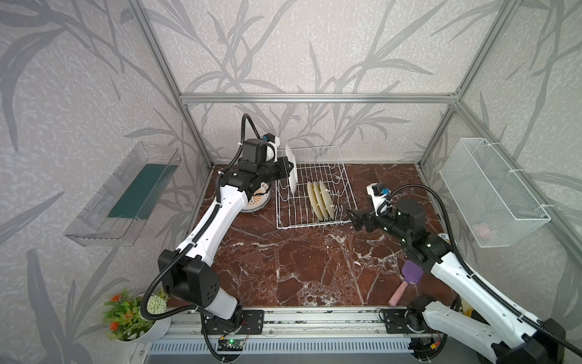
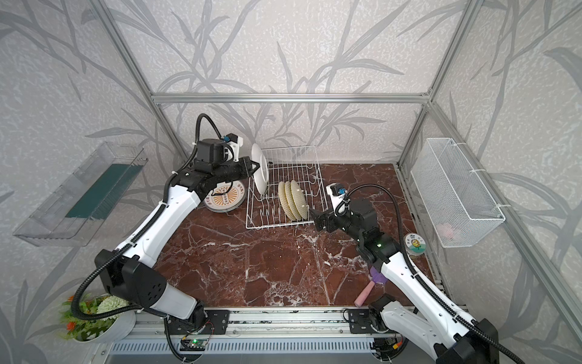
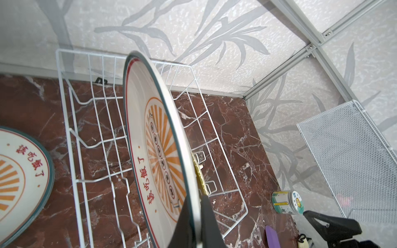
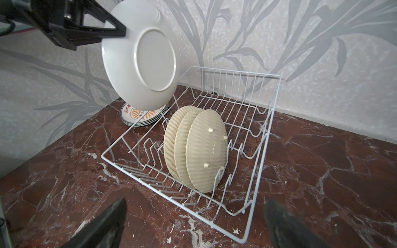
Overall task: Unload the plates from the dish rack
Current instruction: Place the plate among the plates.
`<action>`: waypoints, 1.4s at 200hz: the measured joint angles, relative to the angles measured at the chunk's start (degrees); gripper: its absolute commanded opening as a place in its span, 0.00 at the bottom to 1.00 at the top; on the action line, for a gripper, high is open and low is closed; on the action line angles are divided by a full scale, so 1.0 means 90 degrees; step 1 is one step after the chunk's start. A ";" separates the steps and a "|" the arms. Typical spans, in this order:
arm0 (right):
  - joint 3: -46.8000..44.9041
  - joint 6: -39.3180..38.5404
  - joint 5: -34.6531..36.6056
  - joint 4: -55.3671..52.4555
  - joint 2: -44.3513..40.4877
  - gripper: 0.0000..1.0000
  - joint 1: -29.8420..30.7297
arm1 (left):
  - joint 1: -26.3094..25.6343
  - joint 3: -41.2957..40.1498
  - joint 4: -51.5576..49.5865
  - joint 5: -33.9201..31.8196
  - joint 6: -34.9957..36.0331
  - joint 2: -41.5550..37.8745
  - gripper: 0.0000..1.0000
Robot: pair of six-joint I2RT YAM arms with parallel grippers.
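Though nearest the front and nearest the remaining work, holding nothing: right gripper (image 1: 353, 219), fingers wide apart, just off the near right corner of the dish rack (image 1: 315, 224). Forearm low over the worktop (image 1: 283, 268), wrist about level, aimed diagonally into the rack.

Just beyond those fingers, inside the rack: three yellow plates (image 4: 197, 148), on edge between the tines and leaning together, footed undersides toward the right arm. Faces square to the rack's long axis, rims up. Probably the right arm's next pick. Needs a wrist turn to straddle one rim instead of meeting a face. Tightly packed, so some risk of dragging a neighbour along.

Left of the rack, flat on the worktop: stack of sunburst plates (image 2: 225, 197), face up, looks like three.

Farthest back: left gripper (image 2: 255, 166), fingers clamped on the rim of the fourth sunburst plate (image 4: 148, 64), held on edge and raised over the rack's left end, printed face toward the stack. Left arm stretched well toward the back wall, wrist horizontal. Judged step: carry left, tip flat, set on the stack. Roughly halfway through the unload.
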 measured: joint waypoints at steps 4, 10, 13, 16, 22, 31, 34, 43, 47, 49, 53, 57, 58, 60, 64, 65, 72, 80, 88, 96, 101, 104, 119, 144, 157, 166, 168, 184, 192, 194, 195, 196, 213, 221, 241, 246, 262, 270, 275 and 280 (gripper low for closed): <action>0.0053 0.0078 0.0019 -0.0034 0.0005 0.99 -0.0015 | -0.0034 0.0066 -0.0041 -0.0029 0.0136 0.0000 0.00; 0.0136 0.0187 0.0036 -0.0092 0.0010 0.99 -0.0039 | -0.0080 0.0148 -0.0102 -0.0066 0.0313 0.0000 0.00; 0.0185 0.0250 0.0051 -0.0114 0.0012 0.99 -0.0053 | -0.0109 0.0197 -0.0141 -0.0090 0.0413 0.0000 0.00; 0.0221 0.0308 0.0056 -0.0136 0.0015 0.99 -0.0070 | -0.0141 0.0231 -0.0177 -0.0102 0.0512 0.0000 0.00; 0.0306 0.0437 0.0053 -0.0170 0.0029 0.99 -0.0104 | -0.0197 0.0304 -0.0257 -0.0134 0.0704 0.0000 0.00; 0.0423 0.0612 0.0046 -0.0226 0.0063 0.99 -0.0175 | -0.0287 0.0372 -0.0352 -0.0189 0.0996 0.0000 0.00; 0.0474 0.0726 0.0029 -0.0243 0.0080 0.99 -0.0211 | -0.0311 0.0391 -0.0381 -0.0219 0.1081 0.0000 0.00; 0.0588 0.0976 -0.0012 -0.0294 0.0134 0.99 -0.0333 | -0.0398 0.0415 -0.0449 -0.0301 0.1384 0.0000 0.00; 0.0629 0.1044 -0.0032 -0.0311 0.0155 0.99 -0.0386 | -0.0432 0.0418 -0.0478 -0.0328 0.1501 0.0000 0.00; 0.0648 0.1146 -0.0049 -0.0316 0.0168 0.99 -0.0420 | -0.0449 0.0418 -0.0493 -0.0352 0.1564 0.0000 0.00; 0.0690 0.1246 -0.0070 -0.0330 0.0192 0.99 -0.0488 | -0.0495 0.0418 -0.0529 -0.0393 0.1710 0.0000 0.00; 0.0726 0.1355 -0.0109 -0.0350 0.0221 0.99 -0.0561 | -0.0537 0.0418 -0.0563 -0.0447 0.1843 0.0000 0.00; 0.0736 0.1438 -0.0119 -0.0359 0.0228 0.99 -0.0585 | -0.0551 0.0418 -0.0573 -0.0459 0.1892 0.0000 0.00; 0.0753 0.1457 -0.0134 -0.0367 0.0243 0.99 -0.0617 | -0.0571 0.0418 -0.0590 -0.0491 0.1960 0.0000 0.00; 0.0784 0.1615 -0.0155 -0.0384 0.0267 0.99 -0.0678 | -0.0607 0.0418 -0.0614 -0.0534 0.2086 0.0000 0.00; 0.0794 0.1603 -0.0172 -0.0393 0.0279 0.99 -0.0702 | -0.0619 0.0415 -0.0627 -0.0551 0.2125 0.0000 0.00; 0.0857 0.1882 -0.0223 -0.0435 0.0342 0.99 -0.0809 | -0.0699 0.0406 -0.0656 -0.0653 0.2378 0.0000 0.00; 0.0918 0.2064 -0.0270 -0.0461 0.0420 0.99 -0.0911 | -0.0789 0.0379 -0.0656 -0.0767 0.2642 -0.0012 0.00; 0.0981 0.2293 -0.0323 -0.0471 0.0515 0.99 -0.0996 | -0.0891 0.0333 -0.0653 -0.0879 0.2922 -0.0029 0.00; 0.1061 0.2489 -0.0379 -0.0493 0.0622 0.99 -0.1035 | -0.0993 0.0277 -0.0658 -0.0979 0.3189 -0.0061 0.00; 0.1132 0.2618 -0.0413 -0.0505 0.0702 0.99 -0.1047 | -0.1054 0.0243 -0.0661 -0.1035 0.3337 -0.0078 0.00; 0.1168 0.2688 -0.0442 -0.0512 0.0755 0.99 -0.1049 | -0.1090 0.0226 -0.0661 -0.1069 0.3422 -0.0090 0.00; 0.1392 0.3033 -0.0559 -0.0527 0.1013 0.99 -0.1064 | -0.1297 0.0119 -0.0653 -0.1243 0.3908 -0.0148 0.00; 0.1753 0.3480 -0.0699 -0.0517 0.1396 0.99 -0.1064 | -0.1668 -0.0245 -0.0495 -0.1479 0.4741 -0.0345 0.00; 0.1899 0.3687 -0.0755 -0.0503 0.1557 0.99 -0.1064 | -0.1817 -0.0505 -0.0367 -0.1530 0.5129 -0.0481 0.00; 0.2013 0.3796 -0.0797 -0.0508 0.1671 0.99 -0.1064 | -0.1902 -0.0678 -0.0279 -0.1528 0.5367 -0.0573 0.00; 0.2047 0.3818 -0.0809 -0.0508 0.1700 0.99 -0.1064 | -0.1921 -0.0714 -0.0262 -0.1523 0.5421 -0.0593 0.00; 0.2312 0.4005 -0.0891 -0.0510 0.1945 0.99 -0.1064 | -0.2018 -0.0913 -0.0134 -0.1467 0.5797 -0.0719 0.00; 0.2433 0.4078 -0.0920 -0.0508 0.2055 1.00 -0.1064 | -0.2042 -0.0962 -0.0080 -0.1447 0.5955 -0.0753 0.00; 0.2470 0.4090 -0.0933 -0.0510 0.2084 1.00 -0.1064 | -0.2047 -0.0967 -0.0070 -0.1445 0.5991 -0.0760 0.00; 0.2489 0.4112 -0.0940 -0.0508 0.2101 1.00 -0.1064 | -0.2050 -0.0969 -0.0066 -0.1443 0.6006 -0.0763 0.00; 0.2499 0.4121 -0.0942 -0.0508 0.2110 0.99 -0.1064 | -0.2052 -0.0974 -0.0056 -0.1440 0.6028 -0.0765 0.00; 0.2710 0.4284 -0.1018 -0.0512 0.2334 0.94 -0.1064 | -0.2084 -0.0974 0.0005 -0.1426 0.6322 -0.0775 0.00; 0.2812 0.4357 -0.1059 -0.0517 0.2448 0.90 -0.1064 | -0.2110 -0.0976 0.0032 -0.1421 0.6438 -0.0775 0.00; 0.2994 0.4520 -0.1158 -0.0512 0.2718 0.85 -0.1064 | -0.2174 -0.1047 0.0092 -0.1452 0.6720 -0.0775 0.00; 0.3016 0.4554 -0.1183 -0.0510 0.2769 0.84 -0.1064 | -0.2195 -0.1081 0.0104 -0.1452 0.6788 -0.0775 0.00; 0.3024 0.4631 -0.1229 -0.0508 0.2875 0.83 -0.1061 | -0.2278 -0.1192 0.0109 -0.1445 0.6972 -0.0775 0.00; 0.3024 0.4653 -0.1231 -0.0508 0.2909 0.83 -0.1059 | -0.2310 -0.1236 0.0102 -0.1450 0.7050 -0.0775 0.00; 0.3024 0.4653 -0.1224 -0.0512 0.2919 0.83 -0.1056 | -0.2314 -0.1256 0.0102 -0.1477 0.7074 -0.0775 0.00; 0.3024 0.4675 -0.1222 -0.0515 0.2926 0.83 -0.1056 | -0.2327 -0.1268 0.0095 -0.1506 0.7113 -0.0772 0.00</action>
